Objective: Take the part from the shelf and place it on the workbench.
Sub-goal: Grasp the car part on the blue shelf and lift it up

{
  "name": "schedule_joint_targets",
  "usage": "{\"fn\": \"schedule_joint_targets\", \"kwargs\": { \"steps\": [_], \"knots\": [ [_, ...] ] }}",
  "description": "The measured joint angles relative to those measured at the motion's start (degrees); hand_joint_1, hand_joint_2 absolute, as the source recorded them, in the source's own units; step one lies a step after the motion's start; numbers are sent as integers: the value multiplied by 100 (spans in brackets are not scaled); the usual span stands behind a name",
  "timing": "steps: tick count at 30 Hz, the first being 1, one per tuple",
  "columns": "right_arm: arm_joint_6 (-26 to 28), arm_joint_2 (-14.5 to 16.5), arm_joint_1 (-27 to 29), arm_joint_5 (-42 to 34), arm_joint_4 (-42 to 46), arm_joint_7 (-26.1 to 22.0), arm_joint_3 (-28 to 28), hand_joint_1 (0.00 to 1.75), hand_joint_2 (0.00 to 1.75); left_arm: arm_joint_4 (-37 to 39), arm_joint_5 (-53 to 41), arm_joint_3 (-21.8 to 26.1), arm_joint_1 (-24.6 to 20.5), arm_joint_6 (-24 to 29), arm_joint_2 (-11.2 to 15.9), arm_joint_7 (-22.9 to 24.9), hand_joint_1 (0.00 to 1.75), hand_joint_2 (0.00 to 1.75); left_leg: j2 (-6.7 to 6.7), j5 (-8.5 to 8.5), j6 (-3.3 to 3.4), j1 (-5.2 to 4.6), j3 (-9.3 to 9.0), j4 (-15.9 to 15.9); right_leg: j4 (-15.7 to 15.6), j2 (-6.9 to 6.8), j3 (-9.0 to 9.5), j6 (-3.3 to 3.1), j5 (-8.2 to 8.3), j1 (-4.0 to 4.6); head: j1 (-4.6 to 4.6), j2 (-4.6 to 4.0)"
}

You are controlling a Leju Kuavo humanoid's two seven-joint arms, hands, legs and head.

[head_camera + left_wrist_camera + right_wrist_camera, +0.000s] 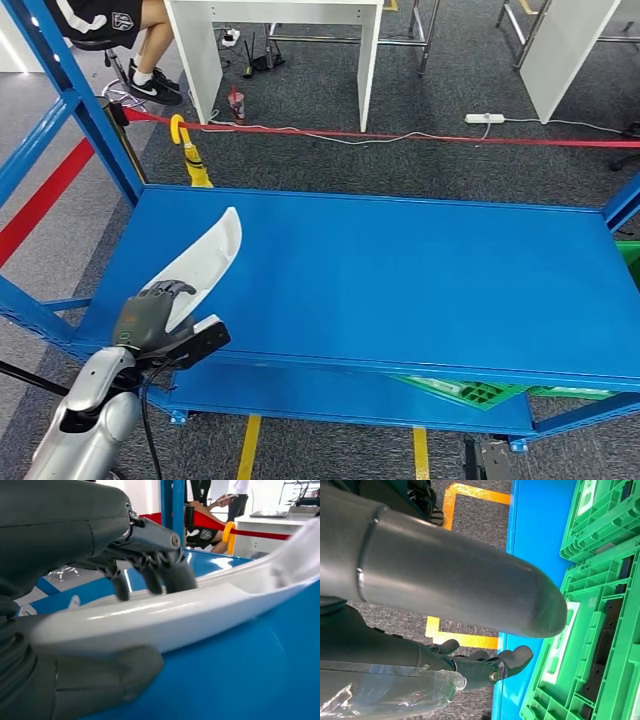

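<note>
Now gripping the part on the shelf

Firmly, the left hand clamps the long white curved plastic part at the near left of the blue metal shelf, thumb under, fingers over. The right hand hangs with fingers loosely apart, holding nothing. Next I judge it must lift clear.

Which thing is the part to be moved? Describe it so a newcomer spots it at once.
Start at the wide blue shelf across the head view and go to its near left corner. There the left hand grips a long, curved white part, its far end pointing away across the shelf. It is the one glossy white thing on the blue surface, unlike the green crates on the level below.
</note>
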State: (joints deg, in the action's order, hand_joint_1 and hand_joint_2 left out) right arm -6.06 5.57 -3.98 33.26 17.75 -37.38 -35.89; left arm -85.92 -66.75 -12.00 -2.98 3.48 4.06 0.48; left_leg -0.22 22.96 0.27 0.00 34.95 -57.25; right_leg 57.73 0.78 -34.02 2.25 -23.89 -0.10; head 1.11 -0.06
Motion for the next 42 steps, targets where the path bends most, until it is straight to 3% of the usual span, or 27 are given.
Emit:
{"fn": "schedule_joint_targets", "kwargs": {
  "steps": [10,28,37,39,42],
  "knots": [
    [20,0,0,3,0,0,-46,0,0,0,-16,38,-1,55,-52,-26,175,175,0,0,0,0,0,0,0,-1,1,-1,-1,0,0,0],
    [0,1,2,65,1,-163,-98,0,0,-176,189,48,136,561,-147,-703,175,175,0,2,2,-1,1,-2,-2,0,2,1,0,-1,1,-1],
    [-442,98,175,-255,478,-268,3,0,0,-835,230,-85,508,928,-369,-1094,175,175,2,12,119,-61,-22,35,-15,-3,6,108,-20,-76,-2,-1],
    [-463,103,206,-345,582,-273,54,0,0,-960,155,-164,563,1014,-414,-1119,175,175,12,-38,161,-31,-65,97,238,-15,-89,139,-231,-64,5,-1],
    [-466,106,237,-443,664,-275,122,0,0,-1050,70,-274,638,1091,-464,-1126,175,175,55,-57,179,-19,-76,112,1330,-27,-527,167,-826,-59,9,-1]
  ]
}}
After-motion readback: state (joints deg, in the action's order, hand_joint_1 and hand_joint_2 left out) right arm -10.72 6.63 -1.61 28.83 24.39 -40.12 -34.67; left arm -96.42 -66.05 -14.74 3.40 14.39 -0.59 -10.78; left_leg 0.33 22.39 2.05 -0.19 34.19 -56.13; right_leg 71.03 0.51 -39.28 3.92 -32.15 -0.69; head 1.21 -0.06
